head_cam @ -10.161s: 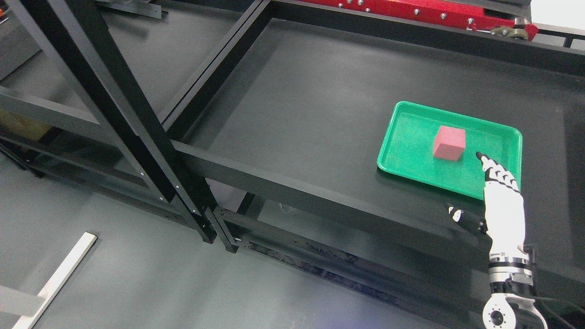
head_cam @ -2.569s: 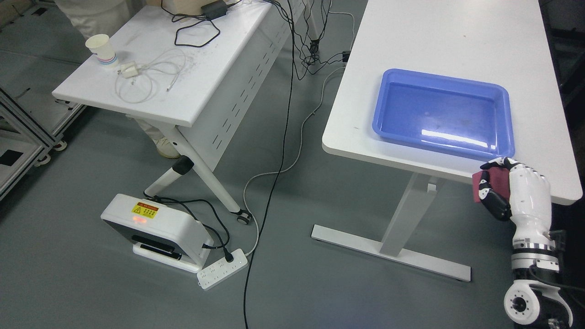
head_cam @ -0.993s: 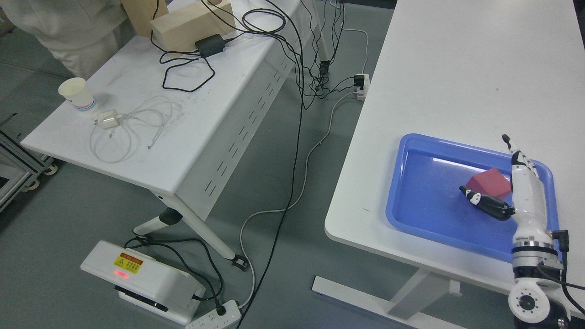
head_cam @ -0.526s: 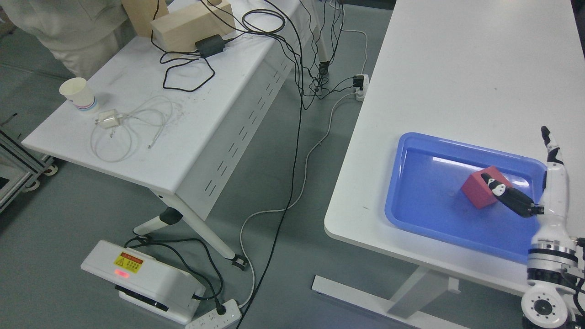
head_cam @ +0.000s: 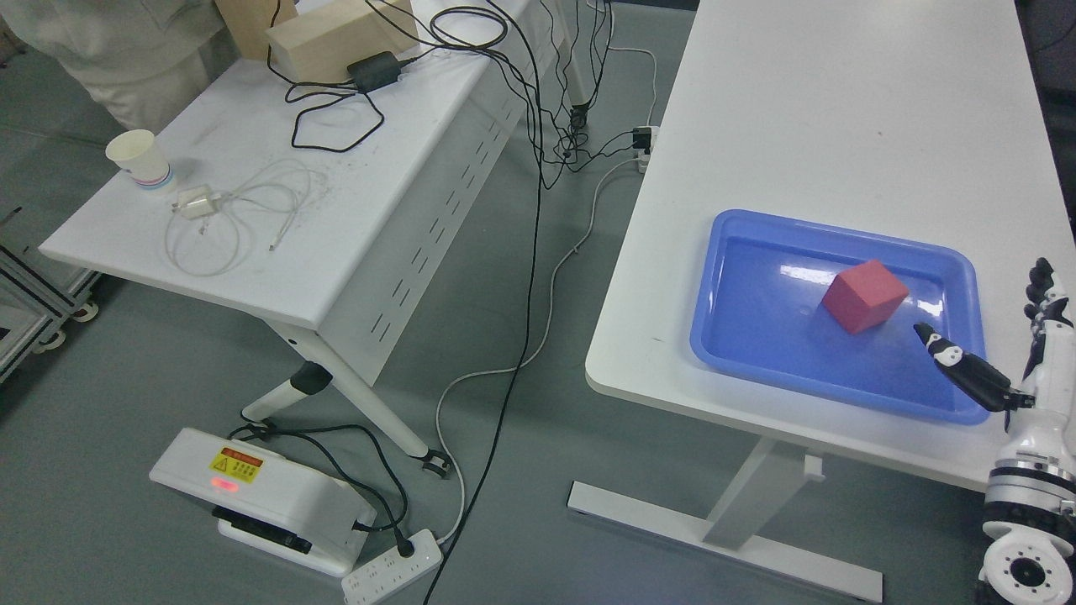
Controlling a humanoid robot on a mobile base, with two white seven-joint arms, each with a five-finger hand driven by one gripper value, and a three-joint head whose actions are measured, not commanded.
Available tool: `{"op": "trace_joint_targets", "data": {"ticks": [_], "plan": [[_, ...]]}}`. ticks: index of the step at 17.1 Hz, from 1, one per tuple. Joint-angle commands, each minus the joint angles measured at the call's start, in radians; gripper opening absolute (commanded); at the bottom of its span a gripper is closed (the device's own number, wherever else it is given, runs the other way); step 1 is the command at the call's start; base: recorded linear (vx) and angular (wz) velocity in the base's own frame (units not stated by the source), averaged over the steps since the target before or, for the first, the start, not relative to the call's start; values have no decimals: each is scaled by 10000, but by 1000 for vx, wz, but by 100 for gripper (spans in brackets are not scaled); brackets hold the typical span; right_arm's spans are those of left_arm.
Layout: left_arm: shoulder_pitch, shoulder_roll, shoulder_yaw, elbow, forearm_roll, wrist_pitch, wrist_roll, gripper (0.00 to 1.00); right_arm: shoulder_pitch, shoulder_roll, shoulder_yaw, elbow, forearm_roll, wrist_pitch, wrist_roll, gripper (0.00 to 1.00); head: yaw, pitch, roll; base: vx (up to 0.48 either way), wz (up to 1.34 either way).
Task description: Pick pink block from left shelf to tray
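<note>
Head view showed the pink block (head_cam: 865, 296) resting free inside the blue tray (head_cam: 740, 357), nearer its right edge. My right hand (head_cam: 1021, 357), fingers spread and empty, hung just beside that edge, apparently clear. I judged a straight retreat best, thumb kept off the block.

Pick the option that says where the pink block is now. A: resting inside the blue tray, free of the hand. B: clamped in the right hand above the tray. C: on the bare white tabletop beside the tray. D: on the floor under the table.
A: the pink block sits inside the blue tray, while the right hand is open at the tray's right edge, apart from it.
</note>
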Motion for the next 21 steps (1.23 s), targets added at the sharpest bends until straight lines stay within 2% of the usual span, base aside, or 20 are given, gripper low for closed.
{"op": "trace_joint_targets", "data": {"ticks": [1, 4, 21], "plan": [[-231, 175, 0, -175, -15, -5, -3, 100, 23, -175, -90, 40, -514, 378, 743, 100, 0, 0, 0, -192, -107], [-231, 175, 0, -175, -15, -5, -3, 100, 69, -175, -121, 86, -514, 394, 1237, 100, 0, 0, 0, -184, -87], [-231, 175, 0, -175, -15, -5, -3, 100, 192, -175, 32, 193, -529, 318, 1176, 100, 0, 1, 0, -159, -236]]}}
